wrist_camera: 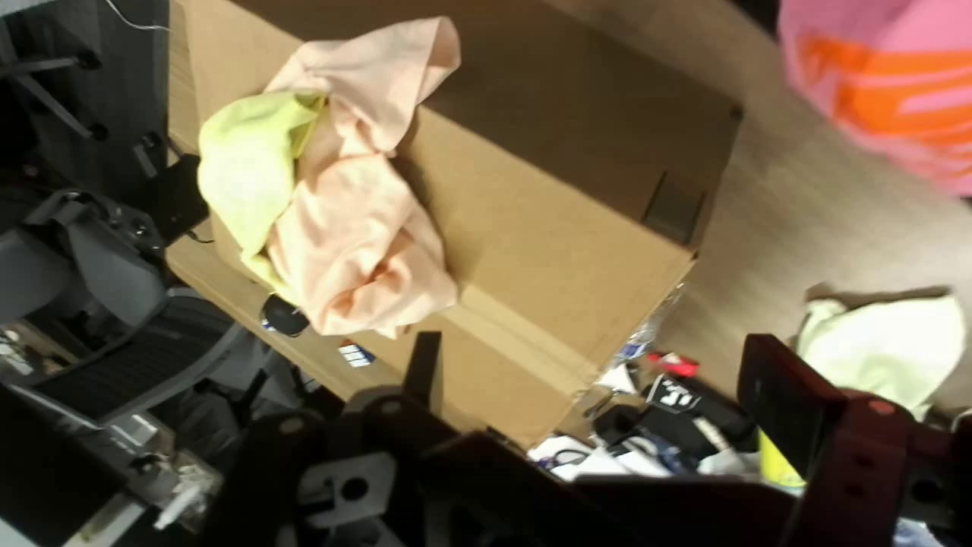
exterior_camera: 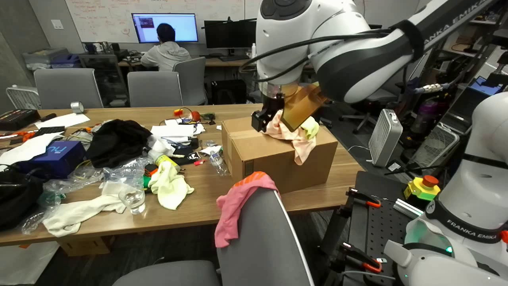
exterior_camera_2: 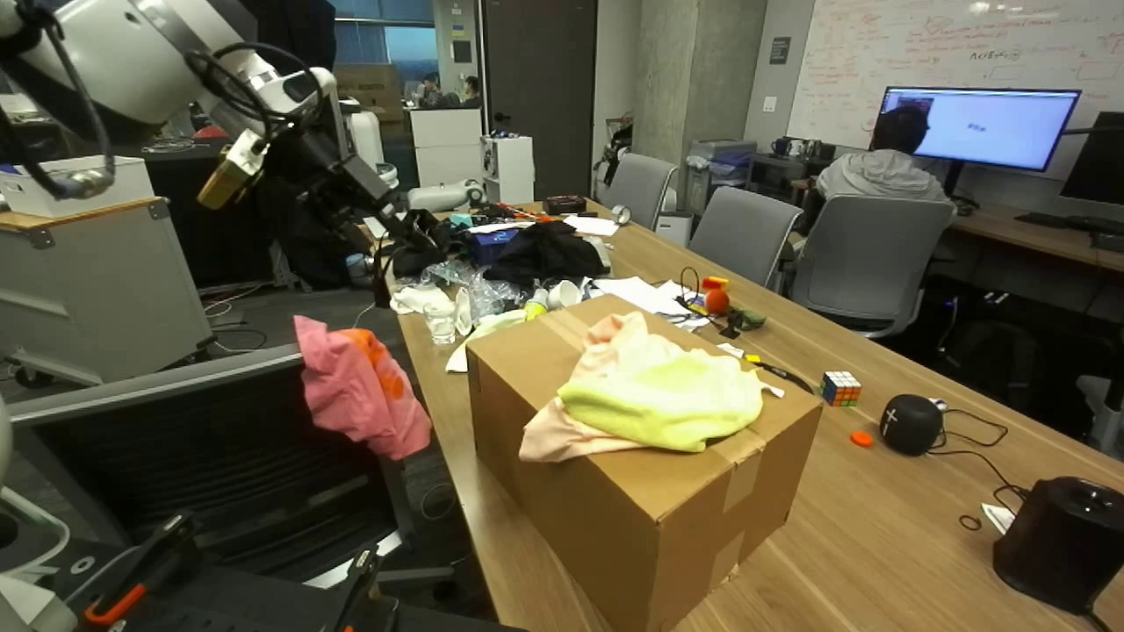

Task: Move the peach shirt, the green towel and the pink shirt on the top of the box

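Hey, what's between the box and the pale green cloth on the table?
A clear bottle, beside the box, and a small red item, as an exterior view shows.

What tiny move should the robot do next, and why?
I'd probably swing the open gripper toward the pink shirt, since it hangs on the chair while the peach shirt and green towel already lie on the box.

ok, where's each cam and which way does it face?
Wrist view: behind the tool, angled down at the box; open fingers show.
An exterior view: raised, by the chair bearing the pink shirt, facing across the table; arm at right, tool mid-frame.
An exterior view: off a box corner, facing along the table; arm and tool upper left.
Both exterior views share box, pink shirt, whiteboard.
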`<state>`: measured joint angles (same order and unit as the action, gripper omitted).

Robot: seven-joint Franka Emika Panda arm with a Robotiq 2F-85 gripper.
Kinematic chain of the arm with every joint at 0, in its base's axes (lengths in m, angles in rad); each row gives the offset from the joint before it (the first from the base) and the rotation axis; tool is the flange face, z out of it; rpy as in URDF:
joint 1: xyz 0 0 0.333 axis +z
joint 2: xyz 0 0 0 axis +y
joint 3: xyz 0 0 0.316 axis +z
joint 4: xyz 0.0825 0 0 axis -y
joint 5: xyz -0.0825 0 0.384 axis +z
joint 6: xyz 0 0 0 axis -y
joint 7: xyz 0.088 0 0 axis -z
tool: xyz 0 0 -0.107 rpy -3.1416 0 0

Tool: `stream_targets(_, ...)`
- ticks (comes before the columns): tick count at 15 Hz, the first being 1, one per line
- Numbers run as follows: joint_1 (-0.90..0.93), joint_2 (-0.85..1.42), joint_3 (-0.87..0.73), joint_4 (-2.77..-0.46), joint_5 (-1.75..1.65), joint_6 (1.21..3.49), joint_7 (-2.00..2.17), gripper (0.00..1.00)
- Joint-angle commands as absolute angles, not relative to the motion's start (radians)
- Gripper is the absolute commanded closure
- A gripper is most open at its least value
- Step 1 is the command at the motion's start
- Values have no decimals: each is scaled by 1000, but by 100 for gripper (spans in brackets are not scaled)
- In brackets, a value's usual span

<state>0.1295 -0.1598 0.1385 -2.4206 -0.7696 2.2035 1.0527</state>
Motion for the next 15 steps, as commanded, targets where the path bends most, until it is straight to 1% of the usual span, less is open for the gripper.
stream_targets(1, 180, -185, 180, -2463, -620, 2220, 881, 0)
stream_targets(10, 254, -159, 245, -2496, -174, 2188, 421, 0)
stream_targets(12, 263, -142, 256, -2500, -113, 2201, 357, 0)
stream_targets(15, 268, -97, 278, -2497, -108, 2235, 333, 0)
